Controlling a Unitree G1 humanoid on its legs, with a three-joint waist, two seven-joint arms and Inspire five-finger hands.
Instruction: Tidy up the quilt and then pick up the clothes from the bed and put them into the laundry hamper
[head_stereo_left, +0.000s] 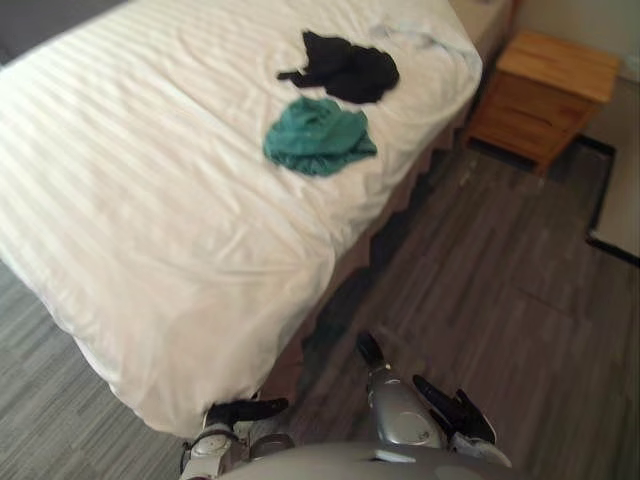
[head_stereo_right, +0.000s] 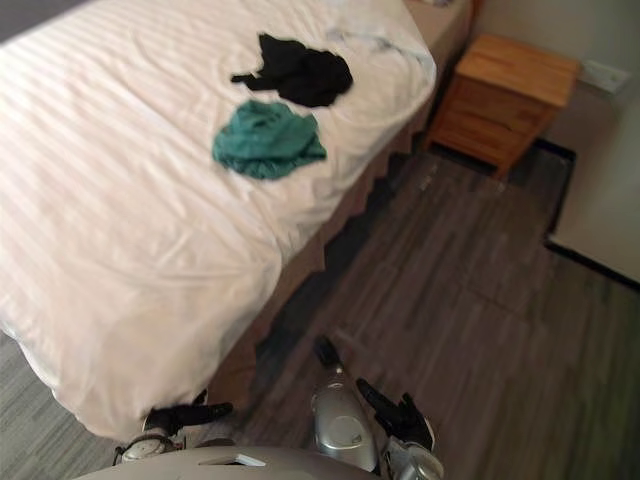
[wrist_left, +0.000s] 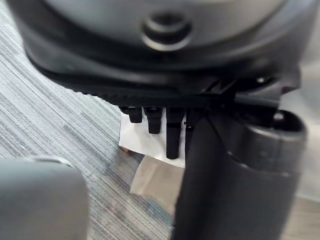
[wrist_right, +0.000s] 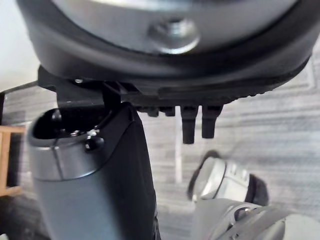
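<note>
Lying on one quilt (head_stereo_left: 140, 220): two garments (head_stereo_left: 345, 67) (head_stereo_left: 318, 137)

White striped quilt (head_stereo_left: 150, 200) spread flat over bed, crumpled green garment (head_stereo_left: 318, 137) just beside black garment (head_stereo_left: 345, 68)

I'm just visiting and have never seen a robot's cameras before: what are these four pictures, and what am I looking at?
This is a two-legged robot whose arms end in dark fingered hands. The two wide pictures come from cameras in its head, looking down; the two close ones from a camera on each wrist. On the white quilt lie a black garment and a green garment. A wooden nightstand stands beside the bed. The left hand and right hand hang low, fingers relaxed, holding nothing.
</note>
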